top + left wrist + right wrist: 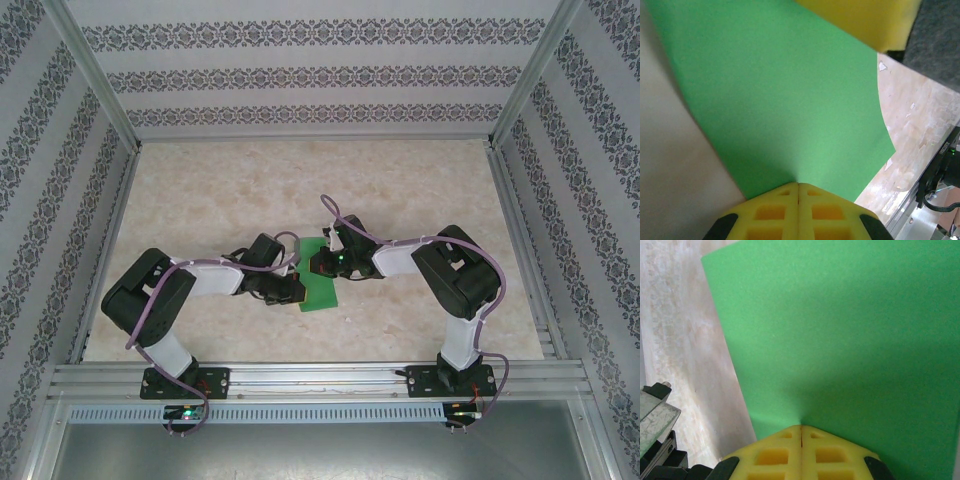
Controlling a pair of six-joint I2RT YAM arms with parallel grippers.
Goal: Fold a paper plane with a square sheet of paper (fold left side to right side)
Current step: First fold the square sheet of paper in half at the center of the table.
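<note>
You have one green sheet of paper at the centre of the top view, over the pale table, between your two grippers; the left gripper, bottom centre of its wrist view, is pressed together and pinching one edge of the sheet; the right gripper, bottom centre of its own view, pinches another edge the same way.

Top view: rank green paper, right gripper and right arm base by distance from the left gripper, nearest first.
1. green paper: pinched in the left gripper, at its right.
2. right gripper: just across the paper, gripping its far side.
3. right arm base: near edge, far right.
</note>
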